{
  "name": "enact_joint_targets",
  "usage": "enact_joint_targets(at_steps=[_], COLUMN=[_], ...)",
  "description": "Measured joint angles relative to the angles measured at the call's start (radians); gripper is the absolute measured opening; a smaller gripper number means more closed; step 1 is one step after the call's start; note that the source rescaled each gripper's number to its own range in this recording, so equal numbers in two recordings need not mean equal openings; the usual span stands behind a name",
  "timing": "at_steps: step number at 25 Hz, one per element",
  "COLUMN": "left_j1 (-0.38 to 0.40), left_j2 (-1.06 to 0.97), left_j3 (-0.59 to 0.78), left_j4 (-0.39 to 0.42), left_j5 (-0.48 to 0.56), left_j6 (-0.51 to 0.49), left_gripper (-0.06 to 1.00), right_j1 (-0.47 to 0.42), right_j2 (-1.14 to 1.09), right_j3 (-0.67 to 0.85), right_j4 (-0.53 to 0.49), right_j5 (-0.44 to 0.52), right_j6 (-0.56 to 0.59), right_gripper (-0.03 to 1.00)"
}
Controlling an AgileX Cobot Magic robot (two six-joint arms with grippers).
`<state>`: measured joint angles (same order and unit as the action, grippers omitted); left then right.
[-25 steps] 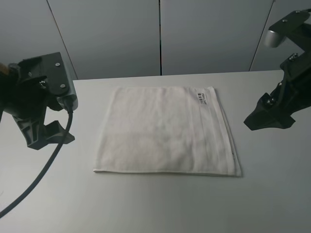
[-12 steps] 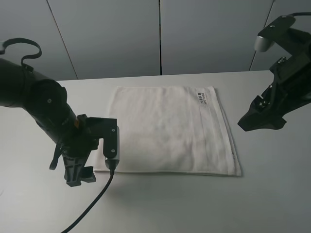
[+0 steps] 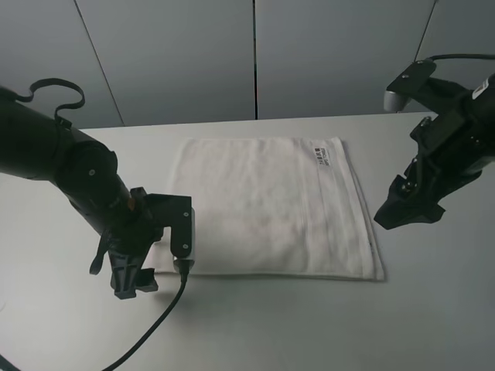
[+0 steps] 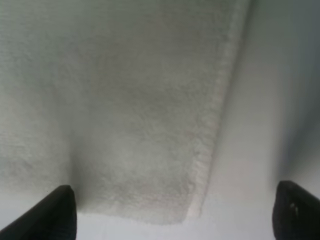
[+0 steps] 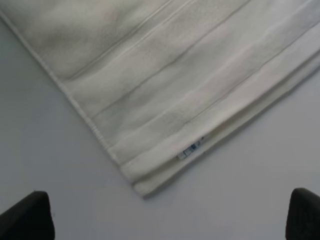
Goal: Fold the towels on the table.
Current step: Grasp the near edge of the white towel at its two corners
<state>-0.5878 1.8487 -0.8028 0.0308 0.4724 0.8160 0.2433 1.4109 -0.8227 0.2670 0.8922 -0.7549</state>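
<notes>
Towel [image 3: 267,205] flat on table [image 3: 433,309] (label [image 3: 322,156] up); left end effector [image 4: 175,212], right end effector [image 5: 165,212] both apart

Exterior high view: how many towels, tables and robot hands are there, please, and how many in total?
Towel: 1
Table: 1
Robot hands: 2, left hand and right hand
Total: 4

A white towel [image 3: 263,205] lies flat on a white table [image 3: 309,325], a small printed label [image 3: 322,155] near its far right corner. The black left gripper [image 3: 131,280] sits low at the towel's near left corner; the right gripper [image 3: 406,212] hangs beside the towel's right edge.
</notes>
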Motion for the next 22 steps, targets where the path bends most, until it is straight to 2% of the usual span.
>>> enact_joint_targets(at_steps=[14,17,20,22], left_j1=[-0.012,-0.012,-0.014,-0.014], left_j2=[0.047,0.048,0.048,0.048], left_j3=[-0.012,-0.014,-0.014,-0.014], left_j4=[0.011,0.011,0.011,0.011], left_j5=[-0.037,-0.036,-0.036,-0.036], left_j6=[0.000,0.000,0.000,0.000], left_gripper=[1.00,1.00,1.00,1.00], right_j1=[0.020,0.099,0.189,0.225], right_j2=[0.175,0.184,0.198,0.224], right_j3=[-0.002,-0.002,-0.002,-0.002], right_j4=[0.170,0.108,0.007,-0.025], right_j5=[-0.002,-0.011,-0.042,-0.066], right_j6=[-0.380,-0.423,-0.427,-0.427], right_gripper=[1.00,1.00,1.00,1.00])
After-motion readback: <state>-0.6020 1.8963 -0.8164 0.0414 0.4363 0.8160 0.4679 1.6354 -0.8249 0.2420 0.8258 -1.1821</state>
